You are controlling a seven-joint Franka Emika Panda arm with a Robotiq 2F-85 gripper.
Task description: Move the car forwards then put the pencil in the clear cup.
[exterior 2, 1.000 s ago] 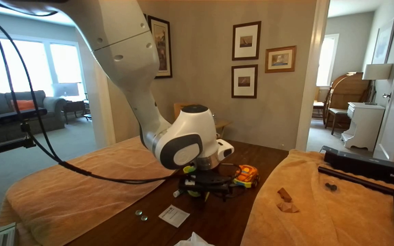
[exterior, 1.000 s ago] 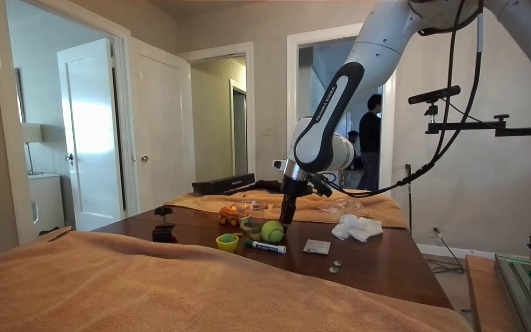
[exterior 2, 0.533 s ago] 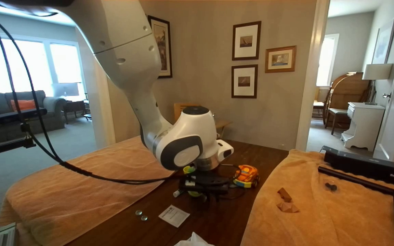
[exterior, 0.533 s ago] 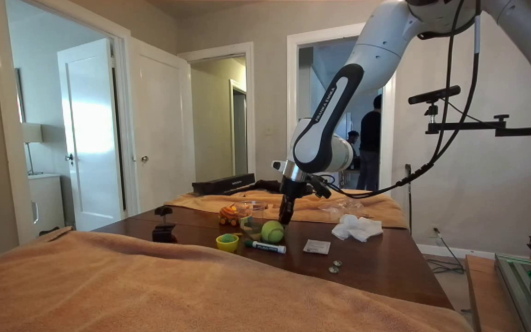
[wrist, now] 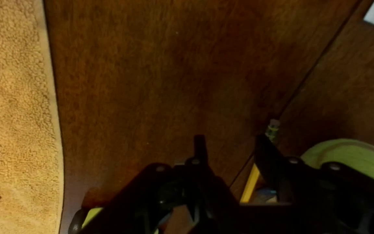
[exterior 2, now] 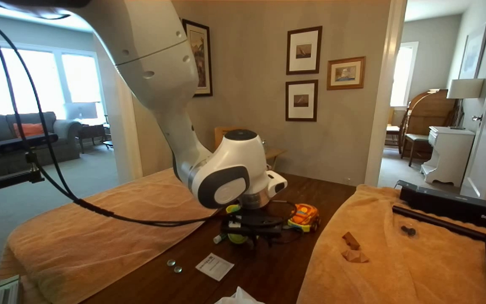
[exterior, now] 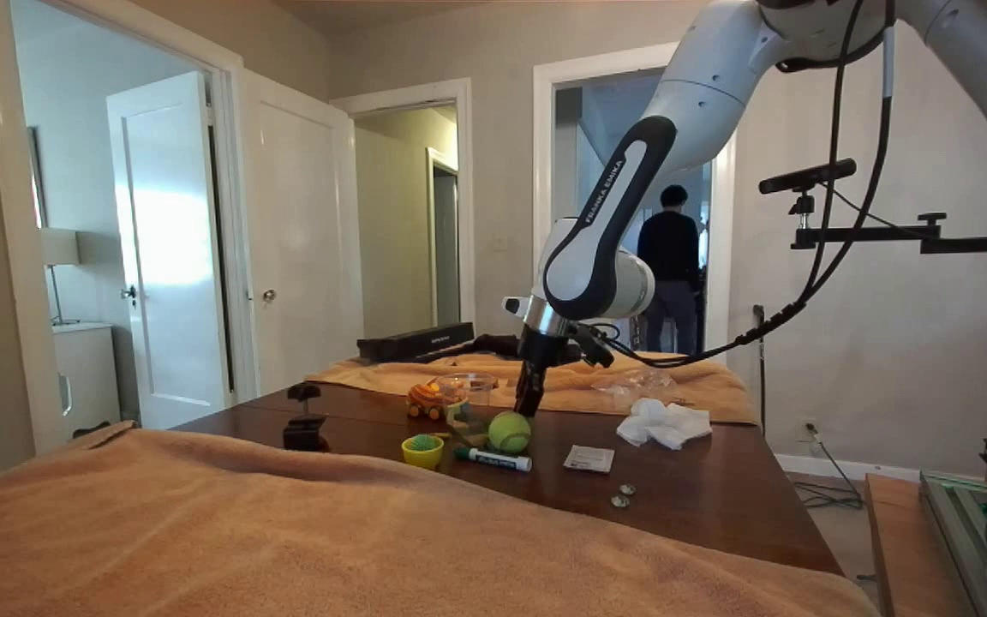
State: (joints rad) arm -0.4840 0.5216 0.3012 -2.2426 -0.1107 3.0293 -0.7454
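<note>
My gripper [wrist: 230, 138] is open in the wrist view, nothing held between its fingers. The yellow pencil [wrist: 251, 182] lies on the table, running under the right finger, its eraser end showing beyond that fingertip. I cannot tell whether they touch. In an exterior view the gripper [exterior: 528, 410] points down just behind the tennis ball. The orange toy car [exterior: 427, 400] stands beside the clear cup [exterior: 466, 387], which holds something I cannot make out. The car also shows in an exterior view [exterior 2: 305, 216], where the gripper [exterior 2: 251, 236] hides the cup and pencil.
The tennis ball [exterior: 509, 433] sits close to the right finger [wrist: 352, 159]. A marker [exterior: 498, 460], a small yellow cup [exterior: 422, 452], a white packet [exterior: 589, 458], glass beads [exterior: 620, 501] and crumpled tissue [exterior: 665, 424] lie around. An orange towel [wrist: 15, 97] borders the table.
My gripper has hardly moved in an exterior view. The tennis ball has shifted slightly right there. The pencil end seen below the gripper one second ago is now hidden in the other exterior view.
</note>
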